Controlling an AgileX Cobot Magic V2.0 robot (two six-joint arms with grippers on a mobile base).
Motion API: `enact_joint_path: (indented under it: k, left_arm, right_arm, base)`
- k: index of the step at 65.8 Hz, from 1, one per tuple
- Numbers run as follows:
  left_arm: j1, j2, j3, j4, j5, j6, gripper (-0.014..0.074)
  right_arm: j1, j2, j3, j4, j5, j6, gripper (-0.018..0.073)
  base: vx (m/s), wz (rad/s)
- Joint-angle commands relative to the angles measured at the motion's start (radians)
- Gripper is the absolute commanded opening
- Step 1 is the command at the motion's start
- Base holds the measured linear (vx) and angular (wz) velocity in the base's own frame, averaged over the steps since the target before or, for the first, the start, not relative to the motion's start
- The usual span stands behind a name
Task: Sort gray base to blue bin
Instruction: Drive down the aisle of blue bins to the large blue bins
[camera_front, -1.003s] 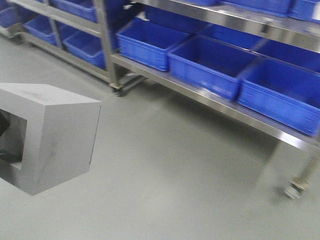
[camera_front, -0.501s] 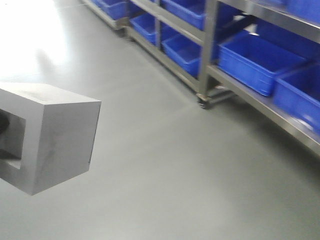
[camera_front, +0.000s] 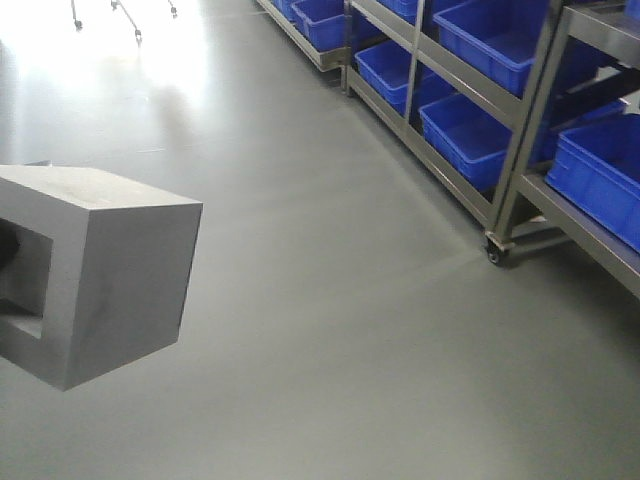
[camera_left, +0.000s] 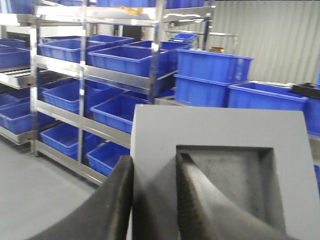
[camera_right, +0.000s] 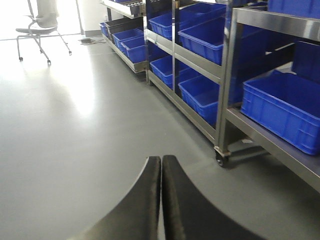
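Grip noted on left tool (camera_left: 155, 165): its 2 fingers were clamped on 1 wall of the gray base (camera_left: 220, 130), 1 finger on the outer face and the other inside the recessed window. Right tool (camera_right: 161, 162) was closed on nothing, tips pressed together over bare floor (camera_front: 330, 330). In the front view the block hung at the left edge, above the floor and well apart from the rack (camera_front: 520, 150) and the nearest blue bin (camera_front: 590, 190) on its lower shelf. Main risk, as judged: the hold took only 1 wall, with most of the block's bulk off to 1 side of the fingers, so a jolt from the mobile base or a quick arm swing could twist it in the pads or let it slip. A drop from there would land on the floor, not in a bin. Second risk: the bins sat under upper shelves, so the block could catch a shelf edge or a bin rim on entry and be levered loose. The block also filled much of the left wrist view, hiding what lay below it.
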Motion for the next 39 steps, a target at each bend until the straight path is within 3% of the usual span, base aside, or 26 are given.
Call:
enact_joint_path:
  k: [1,39]
  left_arm:
    - [-0.002,0.001,-0.031,-0.004,-0.111,-0.010,-0.0007]
    - [-0.002,0.001,-0.031,-0.004,-0.111,-0.010,-0.0007]
  right_arm:
    - [-0.003,0.018,0.002,-0.008,-0.072,-0.011,-0.0005]
    - [-0.003,0.018,0.002,-0.008,-0.072,-0.011,-0.0005]
  base:
    - [0.42,0.20]
    - [0.41,0.20]
